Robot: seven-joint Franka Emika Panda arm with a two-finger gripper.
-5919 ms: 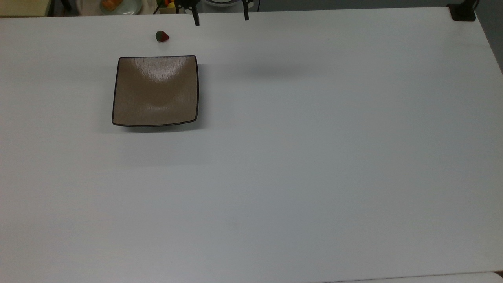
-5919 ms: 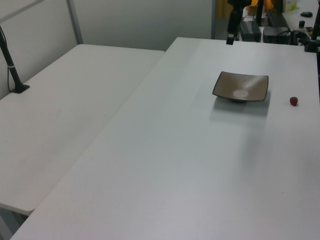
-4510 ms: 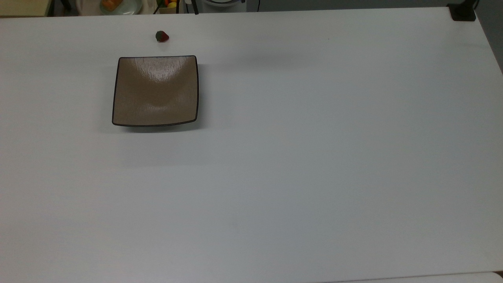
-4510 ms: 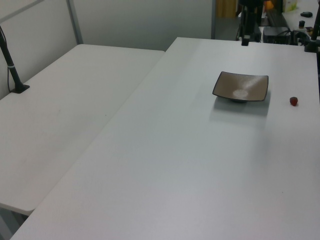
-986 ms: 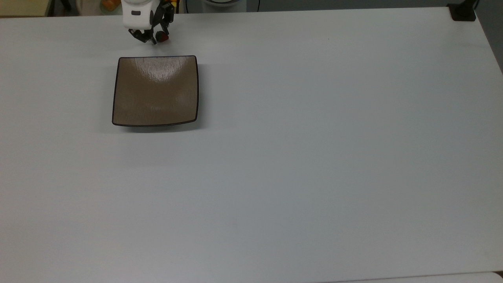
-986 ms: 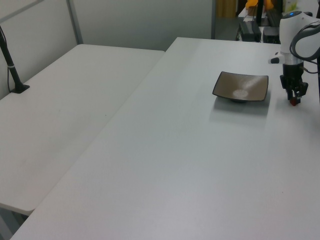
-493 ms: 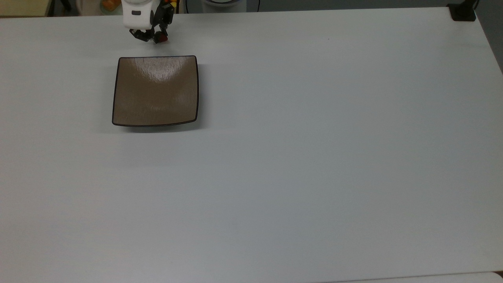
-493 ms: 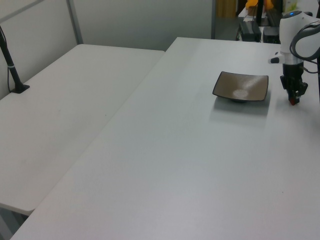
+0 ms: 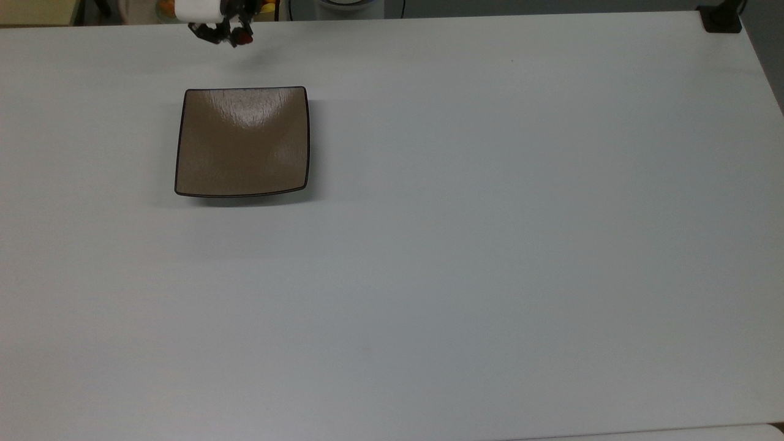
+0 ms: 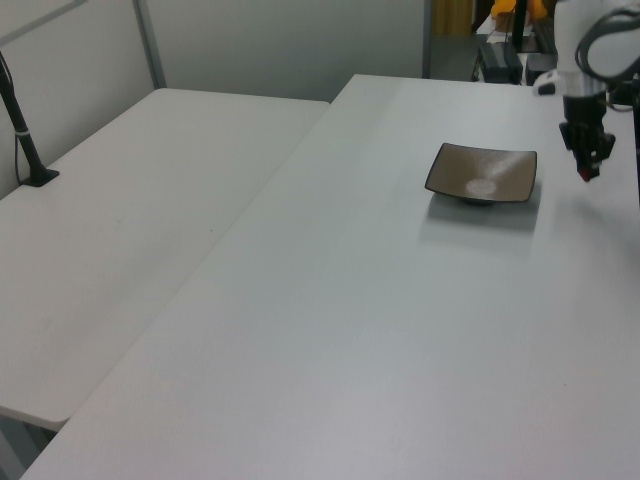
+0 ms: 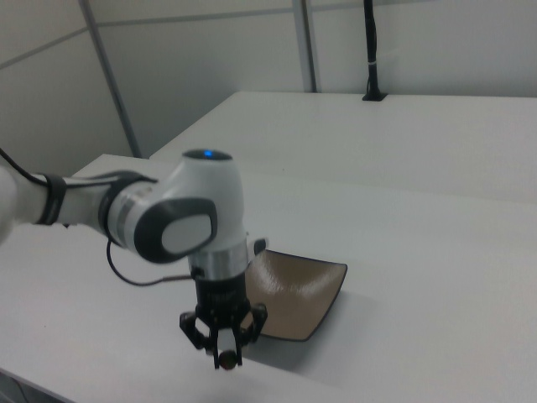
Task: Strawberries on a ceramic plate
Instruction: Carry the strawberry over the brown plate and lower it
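The white arm point(image 11: 168, 222) reaches in from the right view's left, bends at a rounded joint with a small blue light on top, and drops its last segment straight down, so the wrist points at the worktop point(image 9: 465, 245). At the bottom hangs the dark pincer point(image 11: 224, 357), fingers point(image 11: 214, 340) pointing downward and closed in on the strawberry point(image 11: 226, 362), which shows as a small dark red lump pinched at the tips. In the left view the same pincer point(image 10: 587, 168) hangs beside the plate, on the left view's right, with a spot of red point(image 10: 586, 175) at its lower end, raised clear of the worktop surface. From the top view the pincer point(image 9: 223, 33) sits at the far edge of the worktop, with the red fruit point(image 9: 244, 38) on its right-hand side as the top view shows it.

The strawberry is too small and too covered by the fingers for me to tell which way its leafy cap points or how its long axis lies.

The square brown plate point(image 9: 242, 142) lies flat on the worktop, bare, its glossy face catching a pale sheen toward the far side. In the top view the held strawberry is beyond the plate's far edge, not above it. In the right view the pincer hangs just in front of the plate's point(image 11: 298, 294) near left corner.
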